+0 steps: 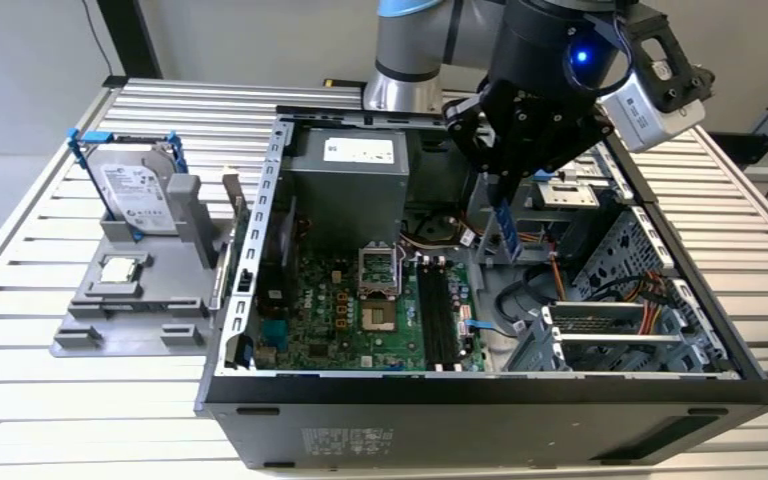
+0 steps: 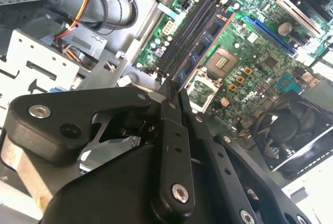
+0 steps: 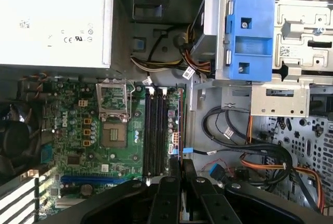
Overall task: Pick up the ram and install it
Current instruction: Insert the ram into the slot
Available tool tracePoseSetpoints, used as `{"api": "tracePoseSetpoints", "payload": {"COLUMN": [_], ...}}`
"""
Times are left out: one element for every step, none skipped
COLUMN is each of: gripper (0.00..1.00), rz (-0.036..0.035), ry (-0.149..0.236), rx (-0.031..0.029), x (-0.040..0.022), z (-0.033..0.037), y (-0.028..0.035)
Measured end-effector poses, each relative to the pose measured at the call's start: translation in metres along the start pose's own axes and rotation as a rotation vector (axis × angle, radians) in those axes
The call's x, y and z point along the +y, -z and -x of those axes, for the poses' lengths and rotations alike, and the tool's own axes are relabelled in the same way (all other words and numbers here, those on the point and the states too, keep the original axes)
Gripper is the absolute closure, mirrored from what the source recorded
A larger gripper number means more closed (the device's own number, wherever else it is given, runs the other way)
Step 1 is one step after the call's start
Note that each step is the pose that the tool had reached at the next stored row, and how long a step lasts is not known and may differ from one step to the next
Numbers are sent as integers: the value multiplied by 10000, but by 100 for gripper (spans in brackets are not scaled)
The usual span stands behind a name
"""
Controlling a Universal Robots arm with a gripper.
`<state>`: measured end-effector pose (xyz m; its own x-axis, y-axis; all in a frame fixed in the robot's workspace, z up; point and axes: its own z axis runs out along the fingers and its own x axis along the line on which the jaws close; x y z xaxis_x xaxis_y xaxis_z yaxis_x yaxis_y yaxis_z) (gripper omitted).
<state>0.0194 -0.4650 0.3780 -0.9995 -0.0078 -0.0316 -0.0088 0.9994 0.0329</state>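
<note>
Above the open computer case (image 1: 491, 400), your tool (image 1: 502, 190) hangs from the arm with its fingers pressed together on the ram (image 1: 502, 228). The ram is pinched by its upper end and stands on edge below the fingers, a narrow blue strip in the exterior view.

Both wrist views look down along the black fingers (image 3: 171, 193) at the stick. In the first wrist view the tool (image 3: 181, 164) grips the ram (image 3: 181, 125) edge-on, a thin dark line with an orange rim. In the second wrist view the tool (image 2: 176, 91) shows the ram (image 2: 205, 44) with its small chips.

Under it lies the green motherboard (image 3: 78, 130). The ram runs parallel to the long black slots (image 3: 154, 130) and sits just beside them (on the side toward the cables (image 3: 250, 151)), lifted clear and not yet seated in any of them. Next to the slots, on their far side, you can see the square processor socket (image 3: 113, 130), and past that the grey power supply (image 3: 52, 26). A blue drive bracket (image 3: 251, 37) sits across from the supply.

Out on the bench (image 1: 37, 400), at the exterior view's left of the case, a grey fixture (image 1: 131, 310) carries an upright hard drive (image 1: 131, 190) and a small square chip (image 1: 120, 268).
</note>
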Motion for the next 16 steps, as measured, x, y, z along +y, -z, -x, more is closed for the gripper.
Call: {"api": "tracePoseSetpoints", "payload": {"gripper": [100,100,100,100,100,100,100,100,100,100,100,100,100,100,100,100], "rz": [1,2,2,2,2,2,2,3,2,2,2,2,2,5,6,3], "ry": [-1,0,0,0,0,0,0,0,0,0,0,0,0,-1,-2,-5], "rx": [0,0,0,0,0,0,0,0,0,0,0,0,0,-1,-1,-1], "x": [0,0,0,0,0,0,0,0,0,0,0,0,0,-1,-1,-1], "z": [0,1,1,1,1,1,1,1,2,2,2,2,2,2,1,1], "y": [0,-1,-1,-1,-1,-1,-1,-1,-1,-1,-1,-1,-3,-11,-21,-34]}}
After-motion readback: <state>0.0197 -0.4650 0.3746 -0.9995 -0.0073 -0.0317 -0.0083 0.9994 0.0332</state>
